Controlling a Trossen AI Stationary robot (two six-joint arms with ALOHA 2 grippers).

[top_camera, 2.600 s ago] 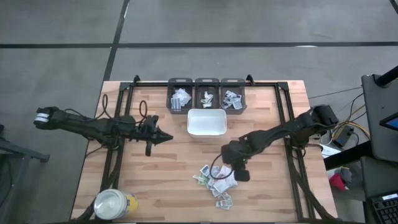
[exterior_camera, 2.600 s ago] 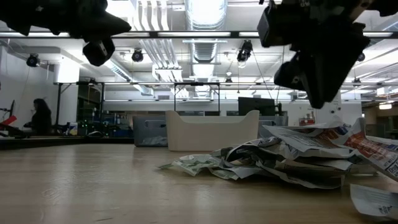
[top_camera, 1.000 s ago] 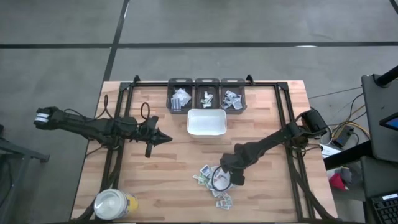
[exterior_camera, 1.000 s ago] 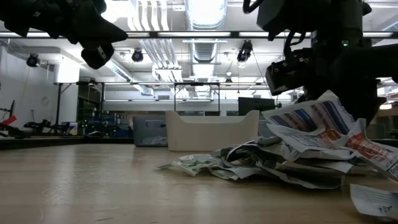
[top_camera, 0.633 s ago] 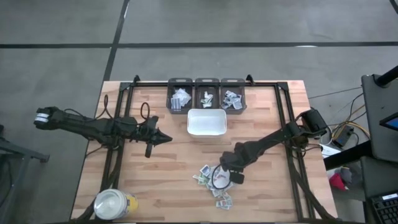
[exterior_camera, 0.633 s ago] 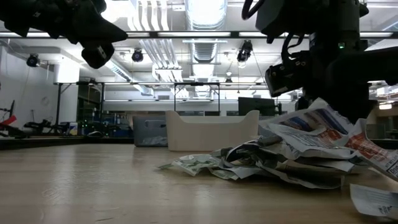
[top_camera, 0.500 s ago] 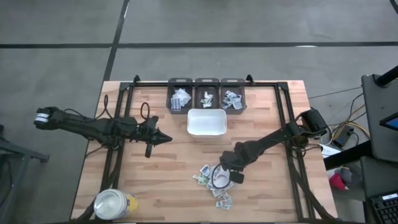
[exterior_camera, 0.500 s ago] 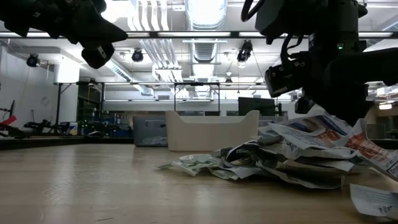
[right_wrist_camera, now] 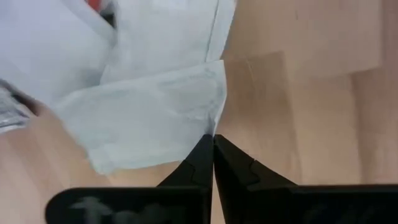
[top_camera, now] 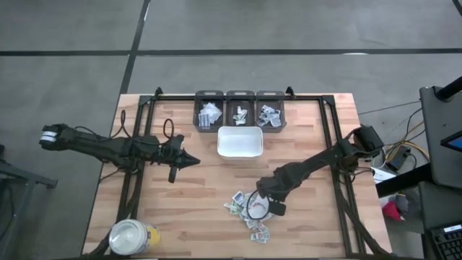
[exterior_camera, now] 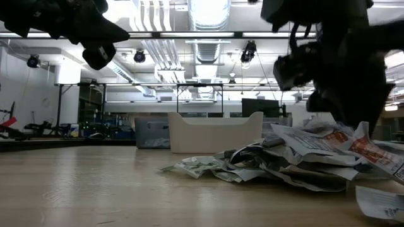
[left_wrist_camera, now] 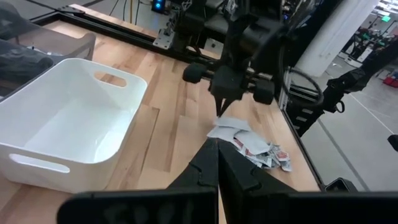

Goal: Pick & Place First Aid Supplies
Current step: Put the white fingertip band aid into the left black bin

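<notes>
The first aid supplies lie as a loose pile of small paper packets (top_camera: 249,213) near the table's front, right of the middle; the low view shows the same pile (exterior_camera: 297,161). My right gripper (right_wrist_camera: 212,140) points down at the pile's right side (top_camera: 270,208) and is shut on a white packet (right_wrist_camera: 155,118). My left gripper (left_wrist_camera: 217,146) is shut on nothing and hangs above the table's left middle (top_camera: 193,160), pointing toward the right. My right gripper pinches the white packet's corner (right_wrist_camera: 214,127) between its two fingertips. It comes from above, pointing steeply down. The rest of the packet spreads away from the fingers over the wood and a neighbouring packet; whether it is lifted clear I cannot tell.
A white tray (top_camera: 240,142) stands at the table's middle, behind the pile. Three dark bins (top_camera: 240,108) holding packets line the far edge. A yellow jar with a white lid (top_camera: 131,236) sits at the near left corner. A black frame (top_camera: 332,144) runs along the table's sides.
The printed packet that stood tipped up on the pile's right side has sunk back flatter onto the pile. My right gripper has stayed over that side of the pile and tipped a little.
</notes>
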